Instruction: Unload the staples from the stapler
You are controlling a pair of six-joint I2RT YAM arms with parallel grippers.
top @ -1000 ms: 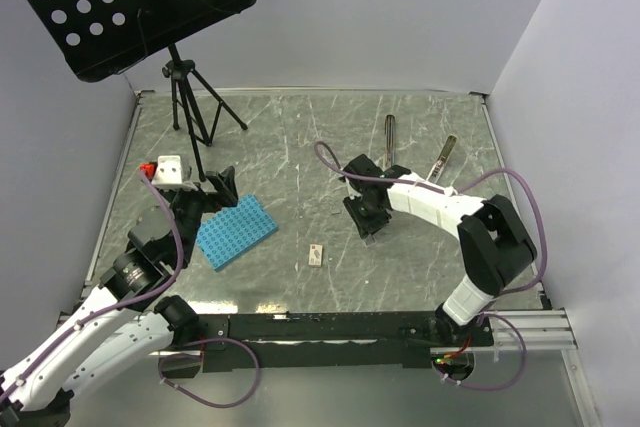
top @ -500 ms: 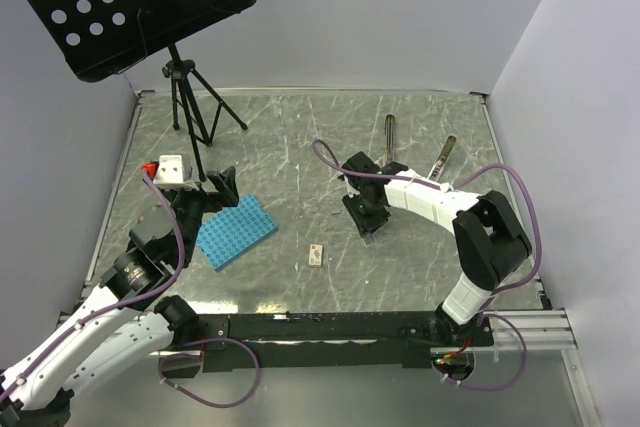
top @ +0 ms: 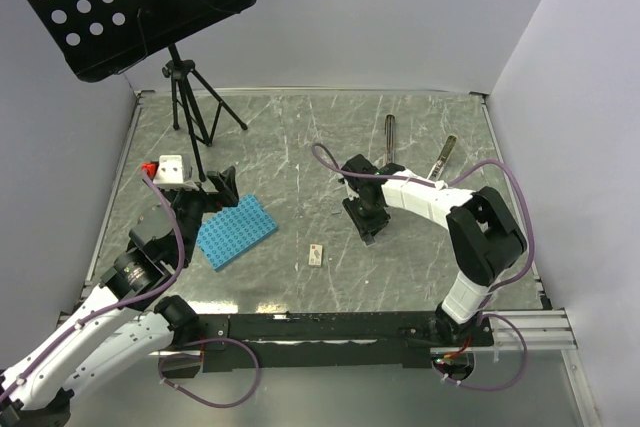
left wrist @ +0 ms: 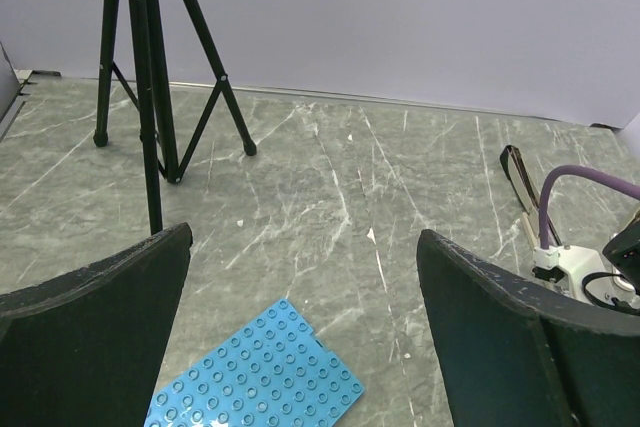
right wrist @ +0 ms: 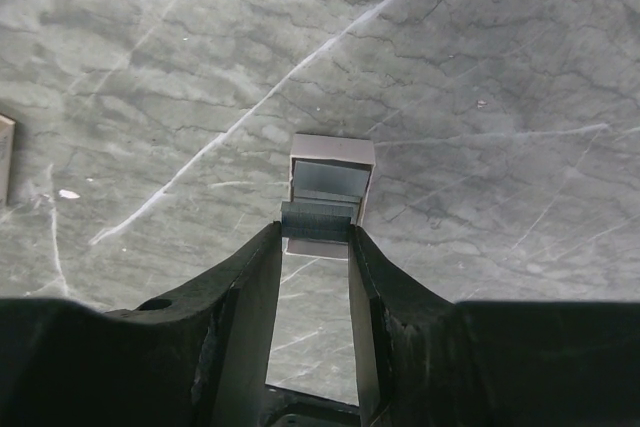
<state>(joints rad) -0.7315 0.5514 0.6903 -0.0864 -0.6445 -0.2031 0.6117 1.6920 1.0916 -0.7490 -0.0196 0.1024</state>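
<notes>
My right gripper [top: 367,225] [right wrist: 318,230] is shut on a short grey strip of staples [right wrist: 318,219]. It holds the strip just over a small white open box [right wrist: 332,152] on the table. The slim dark stapler [top: 389,134] lies far behind it, untouched. A second slim dark-and-silver piece [top: 444,156] lies to the stapler's right. A black and silver end also shows in the left wrist view [left wrist: 525,212]. My left gripper [top: 212,190] [left wrist: 300,242] is open and empty, above the far edge of the blue studded plate [top: 236,230] [left wrist: 255,382].
A small white box [top: 316,255] lies left of the right gripper. A black tripod [top: 187,107] [left wrist: 150,77] with a perforated stand stands at the back left. Grey walls bound the table at the left, back and right.
The right arm's forearm has swung slightly left while its gripper stays over the white box. The left arm has not moved.
</notes>
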